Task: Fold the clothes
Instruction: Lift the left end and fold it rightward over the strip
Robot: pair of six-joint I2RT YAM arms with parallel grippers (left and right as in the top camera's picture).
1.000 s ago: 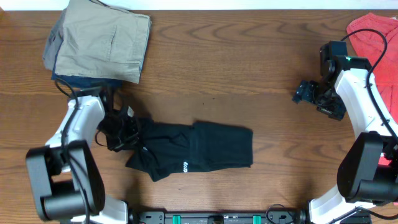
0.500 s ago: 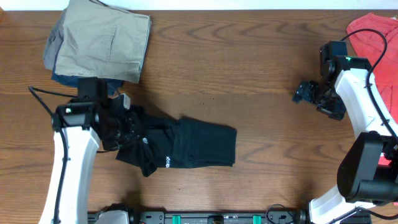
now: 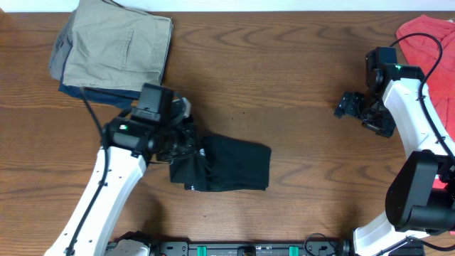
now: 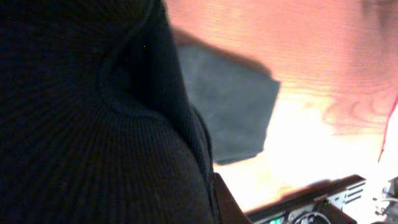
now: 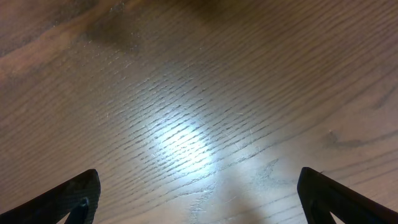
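Note:
The clothes, a black T-shirt (image 3: pixel 234 163), lie folded into a strip at the table's middle front. My left gripper (image 3: pixel 186 148) is shut on the shirt's left end and holds it lifted over the rest of the cloth. In the left wrist view the held black fabric (image 4: pixel 81 124) fills most of the picture and hides the fingers, with the flat part of the shirt (image 4: pixel 233 106) beyond it. My right gripper (image 3: pixel 350 105) hovers open over bare wood at the far right, its fingertips (image 5: pixel 78 196) wide apart with nothing between them.
A stack of folded khaki and dark garments (image 3: pixel 114 46) lies at the back left. A red garment (image 3: pixel 426 35) sits at the back right corner. Behind the left wrist's shirt fold, the table's front rail (image 4: pixel 311 199) shows.
My left arm has swung right, carrying the shirt's left end over the body. The shirt has drawn in to a shorter shape. The right arm has not moved.

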